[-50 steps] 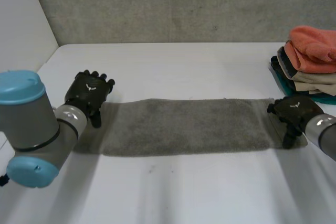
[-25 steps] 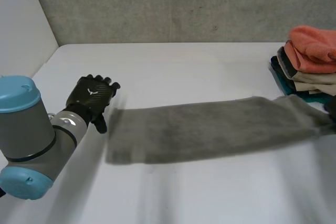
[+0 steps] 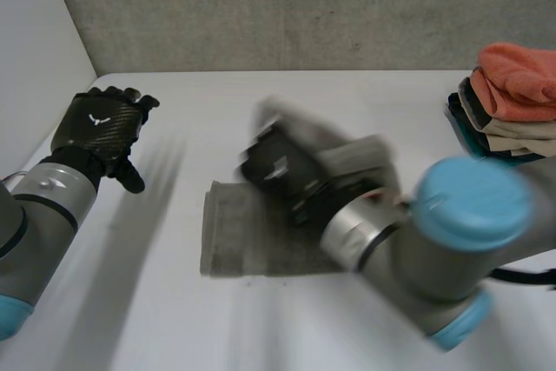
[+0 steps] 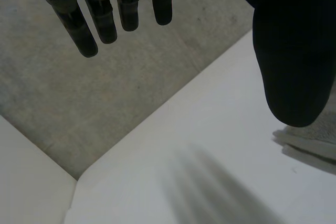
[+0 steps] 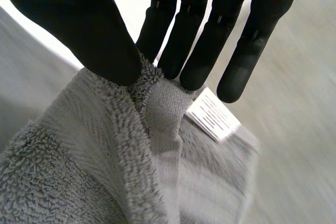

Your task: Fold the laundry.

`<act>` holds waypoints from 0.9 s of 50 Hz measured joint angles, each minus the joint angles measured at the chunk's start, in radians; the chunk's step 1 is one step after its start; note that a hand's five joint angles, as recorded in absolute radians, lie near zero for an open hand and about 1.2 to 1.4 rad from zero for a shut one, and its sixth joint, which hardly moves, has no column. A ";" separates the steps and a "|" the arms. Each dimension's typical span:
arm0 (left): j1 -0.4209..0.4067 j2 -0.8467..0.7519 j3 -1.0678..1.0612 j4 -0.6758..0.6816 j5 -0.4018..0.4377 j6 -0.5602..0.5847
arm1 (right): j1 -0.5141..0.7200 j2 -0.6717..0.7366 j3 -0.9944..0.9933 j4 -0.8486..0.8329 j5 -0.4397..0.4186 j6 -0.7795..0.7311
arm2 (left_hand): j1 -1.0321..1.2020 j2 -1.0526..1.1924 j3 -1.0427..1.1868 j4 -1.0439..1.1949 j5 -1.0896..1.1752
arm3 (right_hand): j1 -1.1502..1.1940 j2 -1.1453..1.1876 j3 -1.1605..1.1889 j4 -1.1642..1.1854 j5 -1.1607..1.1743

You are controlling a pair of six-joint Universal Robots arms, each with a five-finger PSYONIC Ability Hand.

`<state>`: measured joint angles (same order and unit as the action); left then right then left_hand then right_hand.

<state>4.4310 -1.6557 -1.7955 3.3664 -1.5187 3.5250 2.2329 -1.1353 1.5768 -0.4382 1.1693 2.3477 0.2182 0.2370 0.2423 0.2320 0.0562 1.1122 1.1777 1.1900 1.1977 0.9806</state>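
Note:
A grey towel [image 3: 228, 236] lies in the middle of the white table, with its right part lifted and carried over toward its left end. My right hand [image 3: 280, 161] is above it, with the arm reaching across from the right. In the right wrist view that hand [image 5: 68, 14] pinches the towel's [image 5: 100, 161] edge between thumb and straight fingers, beside a white label [image 5: 212, 114]. My left hand [image 3: 100, 123] is raised at the far left, clear of the cloth. Its fingers [image 4: 105, 9] are straight and spread, and a towel corner [image 4: 310, 137] lies past the thumb.
A stack of folded laundry [image 3: 512, 102], orange on top, stands at the table's right edge. A concrete wall runs along the back and a white wall along the left side. Bare table [image 3: 130, 301] lies in front of the towel.
My right hand has shut on the towel's right end and swept it leftward over the rest of the cloth. My left hand has drawn back off the left end and risen.

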 measured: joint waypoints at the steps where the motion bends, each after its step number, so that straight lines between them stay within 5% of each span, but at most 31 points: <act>1: 0.001 0.005 -0.002 0.000 0.000 -0.004 | 0.018 0.015 -0.007 -0.005 -0.007 0.000 | 0.000 0.000 0.000 0.000 0.000 | 0.000 0.000 0.000 0.000 0.000; 7: 0.002 0.019 -0.015 -0.001 0.002 -0.024 | 0.166 0.197 -0.084 -0.025 -0.043 -0.008 | 0.000 0.000 0.000 0.000 0.000 | 0.000 0.000 0.000 0.000 0.003; 12: -0.012 0.010 -0.013 0.000 0.004 -0.024 | 0.187 0.251 -0.103 -0.011 0.023 0.000 | 0.000 0.000 0.000 0.000 0.000 | -0.578 -0.640 -0.636 -0.626 -0.609; 17: -0.035 0.001 0.001 0.007 0.006 -0.022 | 0.144 0.158 -0.065 0.022 0.185 0.065 | 0.000 0.000 0.000 0.000 0.000 | -0.834 -0.901 -0.927 -0.932 -0.900; 23: -0.088 -0.020 0.036 0.013 0.005 -0.021 | 0.003 -0.004 0.032 0.167 0.276 0.156 | 0.000 0.000 0.000 0.000 0.000 | -0.886 -0.969 -0.980 -0.990 -0.933; 30: -0.132 -0.055 0.050 0.013 0.003 -0.021 | -0.145 -0.032 0.136 0.303 0.279 0.176 | 0.000 0.000 0.000 0.000 0.000 | -0.825 -0.893 -0.903 -0.927 -0.875; 31: -0.138 -0.065 0.050 0.013 0.003 -0.021 | -0.192 -0.018 0.158 0.314 0.281 0.167 | 0.000 0.000 0.000 0.000 0.000 | -0.467 -0.526 -0.543 -0.554 -0.523; 35: -0.143 -0.076 0.045 0.013 0.001 -0.021 | -0.252 0.000 0.174 0.282 0.286 0.145 | 0.000 0.000 0.000 0.000 0.000 | -0.077 -0.041 -0.054 -0.060 -0.039; 45: -0.144 -0.048 0.040 0.009 -0.006 -0.020 | -0.166 -0.066 0.080 0.130 0.288 0.102 | 0.000 0.000 0.000 0.000 0.000 | -0.057 -0.019 -0.004 -0.003 0.003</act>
<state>4.2870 -1.7036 -1.7558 3.3755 -1.5247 3.5049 2.0674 -1.2011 1.6564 -0.3085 1.4577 2.4499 0.2182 0.2369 0.2423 0.2319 0.0562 1.0552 1.1586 1.1860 1.1949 0.9835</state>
